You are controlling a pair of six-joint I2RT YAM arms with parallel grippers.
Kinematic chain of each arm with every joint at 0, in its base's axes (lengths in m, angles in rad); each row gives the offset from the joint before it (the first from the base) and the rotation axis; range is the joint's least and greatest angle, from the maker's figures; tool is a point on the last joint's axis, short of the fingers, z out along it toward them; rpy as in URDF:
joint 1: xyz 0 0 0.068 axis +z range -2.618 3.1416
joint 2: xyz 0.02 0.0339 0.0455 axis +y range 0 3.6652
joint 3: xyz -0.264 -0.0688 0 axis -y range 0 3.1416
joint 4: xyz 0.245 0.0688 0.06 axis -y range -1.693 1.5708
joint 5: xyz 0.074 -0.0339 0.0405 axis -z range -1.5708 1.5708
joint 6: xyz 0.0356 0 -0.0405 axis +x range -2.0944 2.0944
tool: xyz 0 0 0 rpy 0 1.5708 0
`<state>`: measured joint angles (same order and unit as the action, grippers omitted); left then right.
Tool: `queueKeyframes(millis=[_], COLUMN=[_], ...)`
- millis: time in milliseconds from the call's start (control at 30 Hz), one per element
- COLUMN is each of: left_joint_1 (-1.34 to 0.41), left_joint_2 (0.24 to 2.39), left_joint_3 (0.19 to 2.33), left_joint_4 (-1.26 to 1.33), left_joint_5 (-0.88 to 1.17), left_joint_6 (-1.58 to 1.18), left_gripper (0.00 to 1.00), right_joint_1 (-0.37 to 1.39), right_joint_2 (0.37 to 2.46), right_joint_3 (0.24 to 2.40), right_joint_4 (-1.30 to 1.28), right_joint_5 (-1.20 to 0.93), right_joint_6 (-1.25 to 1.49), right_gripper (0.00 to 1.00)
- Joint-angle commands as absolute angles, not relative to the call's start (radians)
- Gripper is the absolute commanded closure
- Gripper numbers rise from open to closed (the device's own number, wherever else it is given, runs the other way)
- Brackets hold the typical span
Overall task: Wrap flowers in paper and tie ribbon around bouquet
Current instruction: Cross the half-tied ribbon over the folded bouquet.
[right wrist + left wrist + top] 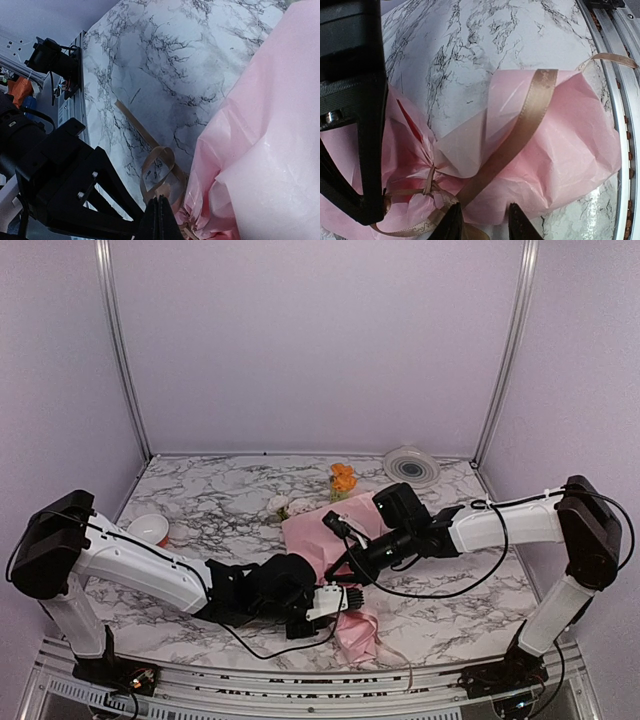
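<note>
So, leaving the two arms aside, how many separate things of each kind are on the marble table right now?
bouquet in pink paper: 1
tan ribbon: 1
white-grey disc: 1
orange-rimmed roll: 1
Total: 4

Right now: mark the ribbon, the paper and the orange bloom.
ribbon (522, 130), left wrist view, flat stretch crossing the paper.
paper (575, 150), left wrist view, crinkled right-hand fold.
orange bloom (343, 478), top external view, flower head.
</note>
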<state>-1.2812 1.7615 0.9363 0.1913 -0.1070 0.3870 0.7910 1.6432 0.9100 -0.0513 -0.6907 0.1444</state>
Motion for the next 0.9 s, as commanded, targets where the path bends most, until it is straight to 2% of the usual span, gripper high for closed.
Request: queueKeyframes(millis=[0,233,400,533,867], left_joint_1=[-1.282,-1.289,-1.293,-1.293,-1.293], left_joint_2=[1.769,1.716,1.737,1.796,1.838], left_joint_3=[0.965,0.944,0.959,1.017,1.045], left_joint_4=[0.173,0.182,0.182,0.152,0.146], left_joint_5=[-0.138,-0.029,-0.045,-0.098,-0.114], left_joint_6=[0.399,0.415,0.416,0.4,0.383], left_gripper=[0.69,0.67,0.69,0.76,0.77], right_joint_1=[0.781,0.778,0.778,0.776,0.774], right_joint_2=[1.638,1.64,1.64,1.637,1.633], right_joint_3=[0.906,0.902,0.9,0.898,0.899], right_joint_4=[-0.008,-0.004,-0.002,-0.002,-0.004], right_joint_5=[-0.707,-0.707,-0.707,-0.707,-0.709], right_joint_6=[0.153,0.157,0.159,0.16,0.157], right_gripper=[1.0,1.0,1.0,1.0,1.0])
